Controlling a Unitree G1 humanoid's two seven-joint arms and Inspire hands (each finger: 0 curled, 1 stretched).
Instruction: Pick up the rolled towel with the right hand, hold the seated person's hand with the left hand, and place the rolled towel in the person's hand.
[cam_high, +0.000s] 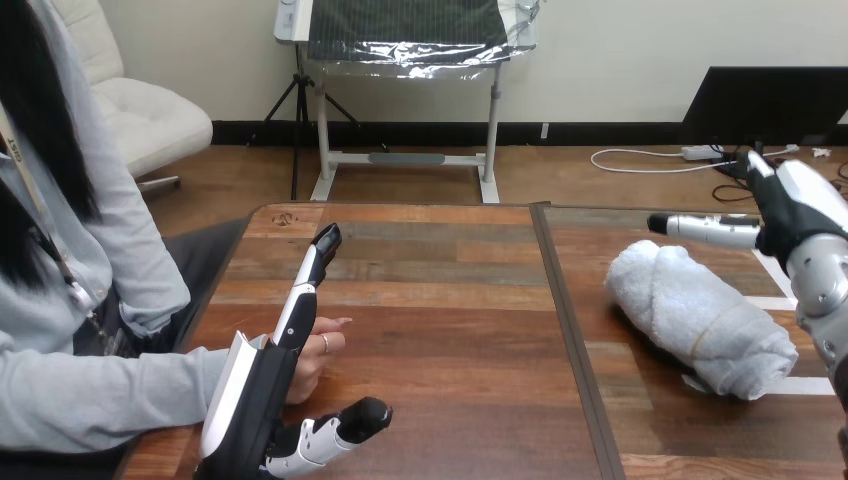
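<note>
A white rolled towel (698, 315), bound with a band, lies on the right half of the wooden table (450, 320). My right hand (775, 215) hovers at the towel's far side, fingers straight and pointing left, holding nothing. At the lower left my left hand (270, 375) stands edge-up with its fingers stretched forward and the thumb spread out to the right. The person's hand (318, 345) rests on the table just behind it, partly hidden by my fingers. My left hand is beside the person's hand and not curled round it.
A dark seam (565, 330) runs front to back between the table's two halves. White tape strips (775, 300) mark the tabletop under and beside the towel. The person sits at the left edge, with their forearm (110, 395) on the table corner.
</note>
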